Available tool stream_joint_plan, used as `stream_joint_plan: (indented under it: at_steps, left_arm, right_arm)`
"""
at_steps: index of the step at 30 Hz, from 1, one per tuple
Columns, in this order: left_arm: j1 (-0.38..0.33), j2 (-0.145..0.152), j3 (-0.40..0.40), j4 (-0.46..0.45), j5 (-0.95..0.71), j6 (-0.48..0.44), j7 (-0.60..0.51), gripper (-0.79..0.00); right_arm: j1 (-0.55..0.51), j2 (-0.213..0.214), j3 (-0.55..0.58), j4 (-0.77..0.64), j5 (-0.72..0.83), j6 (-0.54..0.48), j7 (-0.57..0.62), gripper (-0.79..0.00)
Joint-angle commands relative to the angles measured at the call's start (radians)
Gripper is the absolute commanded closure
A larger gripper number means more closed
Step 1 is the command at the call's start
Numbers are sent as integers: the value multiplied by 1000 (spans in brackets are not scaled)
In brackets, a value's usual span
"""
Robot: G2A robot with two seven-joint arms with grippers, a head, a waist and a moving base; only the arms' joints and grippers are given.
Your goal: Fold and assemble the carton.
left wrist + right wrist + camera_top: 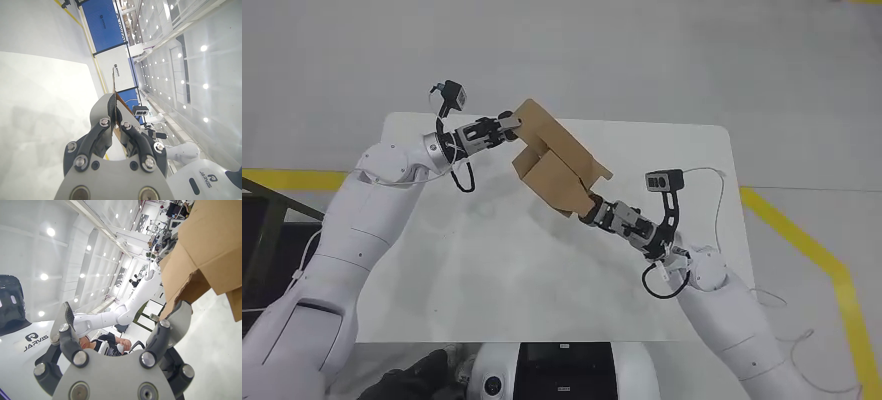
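Jaws on both arms, from above, met the brown carton [557,165] over the far half of the desk [472,260]. Left wrist view: left jaws clamped its edge [114,83]. Right wrist view: right jaws stood apart, one finger [181,313] touching cardboard.

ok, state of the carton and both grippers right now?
carton: partly formed, end flaps loose and not closed, held at one end.
left gripper: shut on the carton's edge.
right gripper: open, fingers spread wide, one finger right by a flap at the carton's other end, nothing clamped.
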Motion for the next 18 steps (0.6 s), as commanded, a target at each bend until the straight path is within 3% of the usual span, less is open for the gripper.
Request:
stream_joint_plan:
  at_steps: [1,12,16,18]
  left_arm:
    - [2,-1,-5,-2,-2,2,-1,0]
    - [17,-9,-24,-23,0,9,-10,0]
    - [23,-10,-34,-27,1,7,-13,0]
    - [26,-11,-40,-27,3,8,-16,0]
  right_arm:
    - [7,-2,-4,12,-2,8,-3,-785]
    - [31,-15,-30,56,-12,25,-5,-785]
    - [37,-19,-38,68,-27,25,-4,-646]
    - [39,-21,-40,72,-33,25,-7,-449]
